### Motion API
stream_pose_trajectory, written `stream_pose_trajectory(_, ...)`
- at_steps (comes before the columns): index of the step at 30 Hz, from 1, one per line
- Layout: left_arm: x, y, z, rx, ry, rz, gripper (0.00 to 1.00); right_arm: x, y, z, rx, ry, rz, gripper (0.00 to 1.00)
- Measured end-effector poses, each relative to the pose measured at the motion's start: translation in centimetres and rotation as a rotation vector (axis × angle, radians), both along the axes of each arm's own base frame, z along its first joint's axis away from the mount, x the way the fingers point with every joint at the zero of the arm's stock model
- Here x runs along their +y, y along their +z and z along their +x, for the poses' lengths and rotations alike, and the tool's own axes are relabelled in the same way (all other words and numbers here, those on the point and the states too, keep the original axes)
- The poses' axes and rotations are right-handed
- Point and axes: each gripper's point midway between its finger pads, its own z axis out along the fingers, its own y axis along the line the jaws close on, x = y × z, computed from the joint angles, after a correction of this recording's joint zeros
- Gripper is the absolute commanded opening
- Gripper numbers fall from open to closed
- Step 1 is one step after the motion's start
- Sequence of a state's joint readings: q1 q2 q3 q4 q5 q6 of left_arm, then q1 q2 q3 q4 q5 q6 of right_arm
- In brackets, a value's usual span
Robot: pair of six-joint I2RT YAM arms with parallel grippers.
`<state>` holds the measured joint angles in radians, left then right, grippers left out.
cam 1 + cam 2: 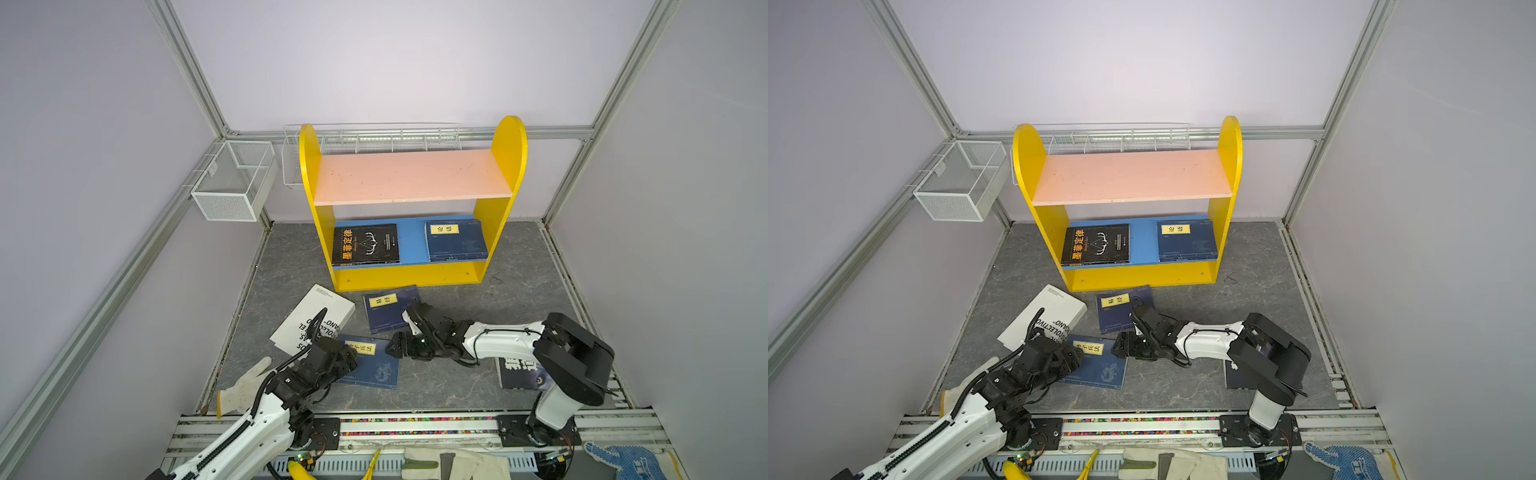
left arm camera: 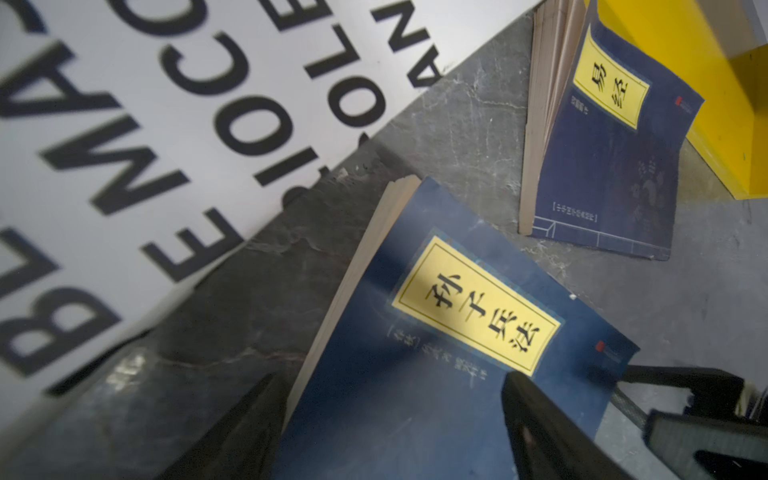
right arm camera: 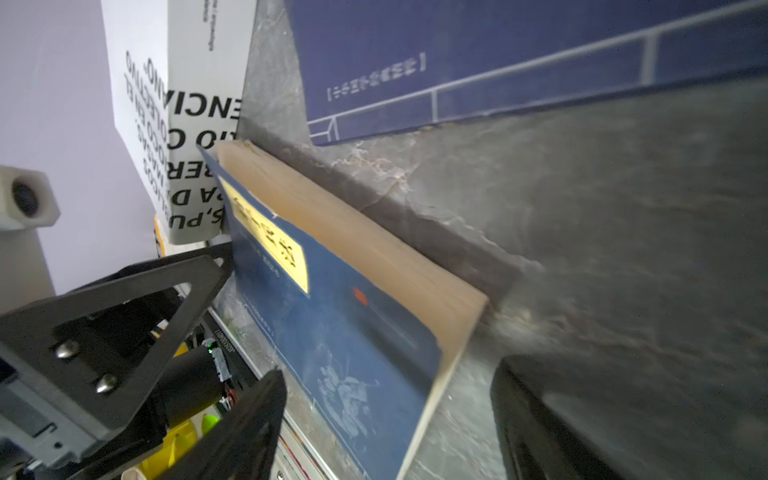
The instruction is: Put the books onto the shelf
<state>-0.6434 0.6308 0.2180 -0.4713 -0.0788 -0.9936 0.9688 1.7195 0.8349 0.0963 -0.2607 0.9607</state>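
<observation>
Left gripper (image 2: 390, 382) and right gripper (image 3: 386, 370), jaws apart, flanked the near navy book (image 1: 376, 372) at nine and three o'clock. Converging, they risked collision.

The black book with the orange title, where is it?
In both top views the black book lies flat on the blue lower board of the shelf, at its left, apart from the navy book at its right.

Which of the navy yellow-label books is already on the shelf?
The 论语 book, lying flat on the blue lower board, right of the black orange-titled book. The 易经 book and the 孙子兵法 book lie on the floor.
</observation>
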Motion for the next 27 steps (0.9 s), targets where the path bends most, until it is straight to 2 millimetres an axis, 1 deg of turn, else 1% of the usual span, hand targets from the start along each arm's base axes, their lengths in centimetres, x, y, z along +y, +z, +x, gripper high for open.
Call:
stream_pose_trajectory(2, -0.6, 0.1, 0.6, -0.027, 0.006, -0.036, 0.82, 0.2, -0.1, 0.1, 0.001, -0.001, 0.007, 0.67)
stream_pose_trajectory(7, -1.7, 0.4, 1.6, -0.061, 0.006, -0.103, 0.82, 0.3, -0.1, 0.5, -0.008, -0.009, 0.012, 0.62)
stream_pose_trajectory(13, -2.2, 0.6, 1.7, -0.066, 0.002, -0.131, 0.82, -0.8, 0.1, 0.5, -0.029, -0.019, -0.039, 0.58)
stream_pose_trajectory(16, -2.3, 0.6, 1.7, -0.063, 0.000, -0.139, 0.82, -1.1, 1.2, 0.6, -0.056, -0.016, -0.036, 0.54)
stream_pose_trajectory(21, -2.6, 0.6, 1.9, -0.063, -0.005, -0.147, 0.82, -0.5, 3.0, 1.0, -0.099, -0.009, -0.012, 0.45)
stream_pose_trajectory(23, -2.7, 0.6, 1.9, -0.064, -0.008, -0.150, 0.82, -0.1, 3.9, 1.4, -0.129, -0.013, -0.016, 0.41)
stream_pose_trajectory(25, -2.8, 0.6, 2.0, -0.063, -0.010, -0.152, 0.82, 0.2, 4.7, 1.8, -0.157, -0.016, -0.029, 0.33)
stream_pose_trajectory(27, -3.0, 0.6, 2.1, -0.064, -0.012, -0.156, 0.82, 0.4, 5.4, 1.9, -0.181, -0.014, -0.045, 0.29)
